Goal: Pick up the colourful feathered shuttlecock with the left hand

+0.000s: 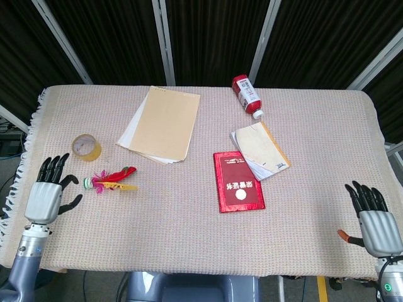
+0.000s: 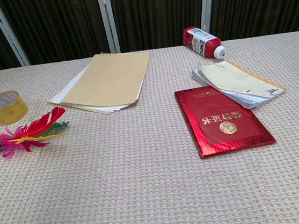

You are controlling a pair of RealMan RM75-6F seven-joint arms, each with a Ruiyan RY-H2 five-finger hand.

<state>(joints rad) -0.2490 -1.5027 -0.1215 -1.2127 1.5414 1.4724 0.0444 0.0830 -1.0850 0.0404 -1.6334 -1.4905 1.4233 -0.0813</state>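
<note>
At the near right corner of the tabletop (image 1: 189, 233), the right hand (image 1: 378, 223) hovers over the cloth, palm down, fingers spread and holding nothing. At the near left, the left hand (image 1: 45, 195) sits over the cloth with its fingers spread apart and its thumb out to the side, empty. Just beside its fingertips lies the colourful feathered shuttlecock (image 1: 108, 182), on its side, its green-and-white base toward the hand and its red, pink and yellow feathers pointing away to the right; hand and shuttlecock are not touching.

A little farther back, a roll of clear tape (image 1: 85, 146) lies flat near the shuttlecock. Toward the middle, a red booklet with gold lettering (image 1: 238, 182) lies closed, its far right corner just beside a cream-covered notebook (image 1: 259, 150). Farther left, a tan notepad over white sheets (image 1: 162, 123) lies flat. At the far edge, a red bottle with a white cap (image 1: 247, 95) lies on its side.
</note>
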